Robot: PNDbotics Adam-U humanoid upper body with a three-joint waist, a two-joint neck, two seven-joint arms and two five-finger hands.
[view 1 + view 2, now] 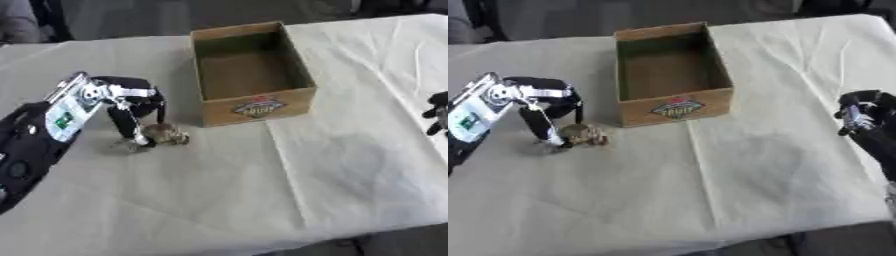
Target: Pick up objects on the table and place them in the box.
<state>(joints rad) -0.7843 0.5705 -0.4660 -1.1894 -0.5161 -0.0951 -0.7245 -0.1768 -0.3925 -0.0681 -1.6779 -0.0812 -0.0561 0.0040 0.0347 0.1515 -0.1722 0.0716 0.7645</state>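
Observation:
A small brownish, lumpy object (pixel 166 134) lies on the white tablecloth just left of the box's front corner. My left hand (pixel 131 102) reaches down over it from the left, its fingers (pixel 131 131) curled and touching the object's left side. The open cardboard box (pixel 300 95) with a printed label on its front stands upright at the table's middle back, and nothing shows inside it. My right hand (pixel 864 115) hovers near the table's right edge with its fingers curled, holding nothing.
The white cloth (pixel 262 190) covers the whole table, with creases running across it. The table's front edge (pixel 367 235) shows at the bottom right. Dark shapes stand beyond the far edge.

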